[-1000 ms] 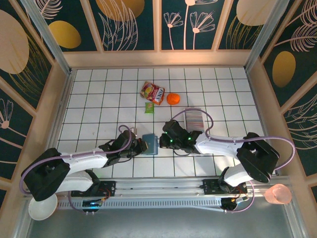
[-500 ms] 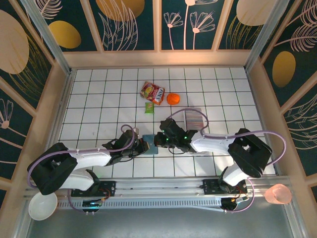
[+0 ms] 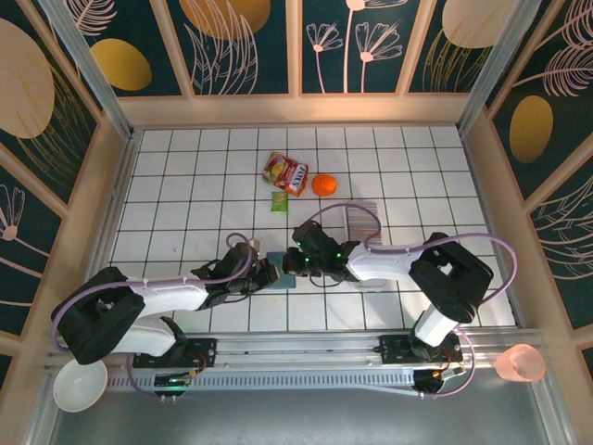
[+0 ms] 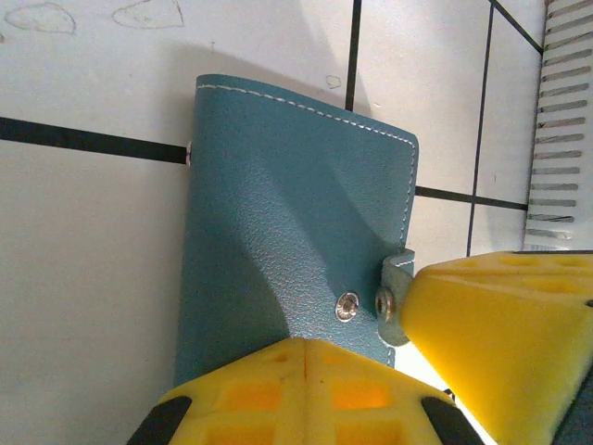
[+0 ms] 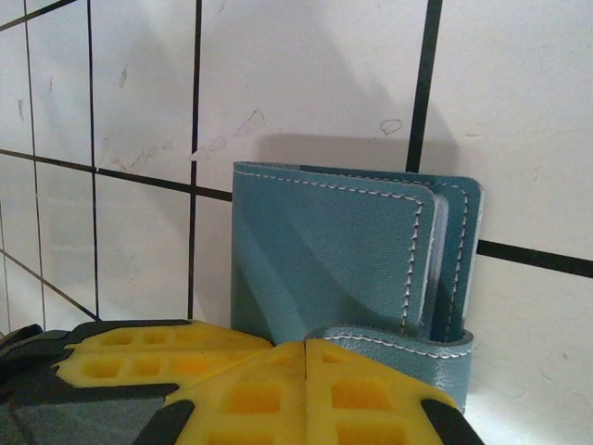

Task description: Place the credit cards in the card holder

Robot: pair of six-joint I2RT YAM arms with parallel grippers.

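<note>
The teal card holder (image 3: 281, 270) lies folded on the tiles between my two grippers. In the left wrist view it (image 4: 287, 213) lies flat, its snap strap at its right edge. My left gripper (image 4: 306, 348) is shut and rests its tips on the holder's near edge. My right gripper (image 5: 306, 357) is shut with nothing between its fingers, its tip against the strap (image 5: 398, 357). From above, the left gripper (image 3: 265, 274) and right gripper (image 3: 295, 263) flank the holder. A white slatted rack sits behind the right arm, partly hidden by its cable.
A red snack bag (image 3: 285, 172), an orange (image 3: 323, 184) and a small green packet (image 3: 278, 201) lie further back. A white bowl (image 3: 79, 385) sits at the near left and a pink cup (image 3: 520, 363) at the near right, both off the tiles.
My right arm has swung left, bringing its gripper up to the holder's right edge. The left arm shifted slightly early on and has held still since.
</note>
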